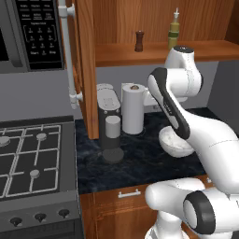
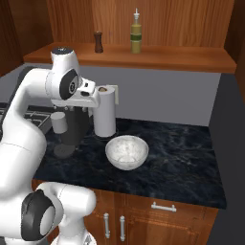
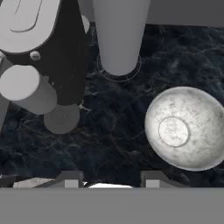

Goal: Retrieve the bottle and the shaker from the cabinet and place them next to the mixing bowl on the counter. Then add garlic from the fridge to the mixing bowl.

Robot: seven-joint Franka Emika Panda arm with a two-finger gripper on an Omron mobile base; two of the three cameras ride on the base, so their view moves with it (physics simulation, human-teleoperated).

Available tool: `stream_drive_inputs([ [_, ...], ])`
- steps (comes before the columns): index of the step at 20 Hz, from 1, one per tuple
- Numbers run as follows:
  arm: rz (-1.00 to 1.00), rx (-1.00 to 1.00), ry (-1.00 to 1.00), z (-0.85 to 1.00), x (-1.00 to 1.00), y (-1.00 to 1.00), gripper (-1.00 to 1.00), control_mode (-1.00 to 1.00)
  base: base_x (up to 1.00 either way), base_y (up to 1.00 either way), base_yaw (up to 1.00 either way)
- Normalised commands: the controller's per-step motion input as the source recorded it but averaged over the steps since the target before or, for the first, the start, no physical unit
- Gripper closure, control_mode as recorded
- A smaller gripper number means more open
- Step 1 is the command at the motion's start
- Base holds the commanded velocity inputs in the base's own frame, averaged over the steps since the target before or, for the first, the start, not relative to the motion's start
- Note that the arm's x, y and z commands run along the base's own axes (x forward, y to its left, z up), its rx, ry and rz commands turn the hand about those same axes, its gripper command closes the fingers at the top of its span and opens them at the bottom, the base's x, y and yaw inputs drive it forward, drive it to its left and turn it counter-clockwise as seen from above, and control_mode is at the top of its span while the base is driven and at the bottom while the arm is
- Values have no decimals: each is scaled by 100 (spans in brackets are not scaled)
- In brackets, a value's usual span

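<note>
Bottle point(image 2: 136, 32), shaker point(image 2: 98, 42) near shelf front edge; end effector point(image 3: 109, 180) wide open, empty, above counter point(image 3: 118, 131).

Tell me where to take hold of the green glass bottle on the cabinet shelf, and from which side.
Grip the tall green glass bottle around its wide cylindrical body, below the thin neck, which looks too slim for a secure hold. It stands upright on the wooden cabinet shelf, so come in level from the open front. The small dark brown shaker stands apart to one side, probably leaving room for both fingers.
</note>
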Motion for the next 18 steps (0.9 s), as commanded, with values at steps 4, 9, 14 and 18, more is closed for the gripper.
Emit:
stream_drive_inputs([
  [4,0,-3,-13,6,-23,13,-100,-100,0,0,0],
  [9,1,-11,-40,21,-70,-6,-100,-100,0,0,0],
  [14,-4,-5,-37,71,-70,0,-100,-100,0,0,0],
  [18,-12,2,-9,100,-35,0,-100,-100,0,0,0],
])
